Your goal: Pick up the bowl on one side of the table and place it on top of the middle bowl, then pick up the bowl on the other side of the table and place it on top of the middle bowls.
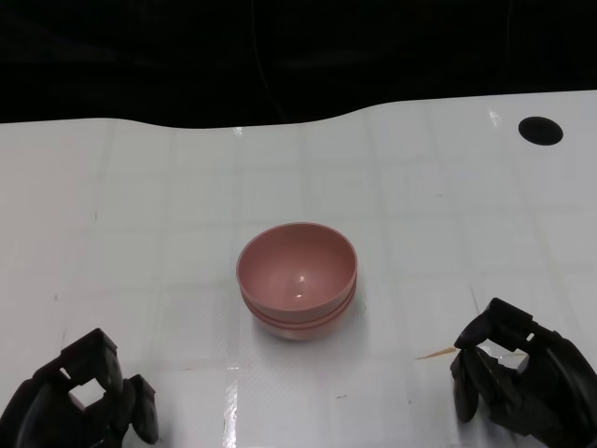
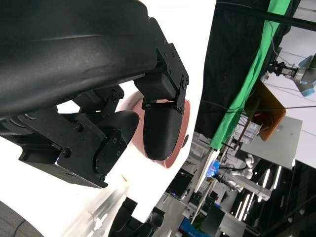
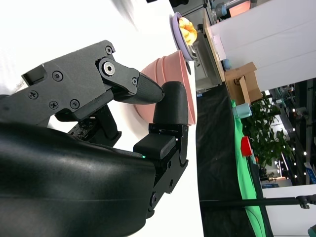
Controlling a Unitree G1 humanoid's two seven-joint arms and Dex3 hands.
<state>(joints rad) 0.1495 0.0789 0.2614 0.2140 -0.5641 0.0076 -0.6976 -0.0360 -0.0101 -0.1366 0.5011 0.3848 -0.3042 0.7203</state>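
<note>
Pink bowls (image 1: 297,280) sit nested in one stack at the middle of the white tabletop (image 1: 140,215) in the head view, the rims of the lower ones showing as ridges under the top bowl. The left hand (image 1: 84,401) rests at the near left corner and the right hand (image 1: 522,378) at the near right, both well apart from the stack. Each hand has its fingers curled in, with nothing visibly in them. A thin pale sliver (image 1: 437,354) lies on the tabletop just beside the right hand's fingertips. A dark round hole (image 1: 540,131) marks the far right of the tabletop, and beyond the far edge all is black.

From the left wrist view, the left hand's fingers (image 2: 160,131) are bent inward and hold nothing; the pink stack (image 2: 180,143) shows partly behind them, apart from the hand. Green cloth (image 2: 247,64) hangs beyond the table.

From the right wrist view, the right hand's fingers (image 3: 170,106) close toward each other, tips nearly meeting, with nothing between them. The stacked bowls (image 3: 170,66) stand beyond the fingertips, on their side in this turned picture. A purple plate (image 3: 177,29) carrying something yellow is farther off.
</note>
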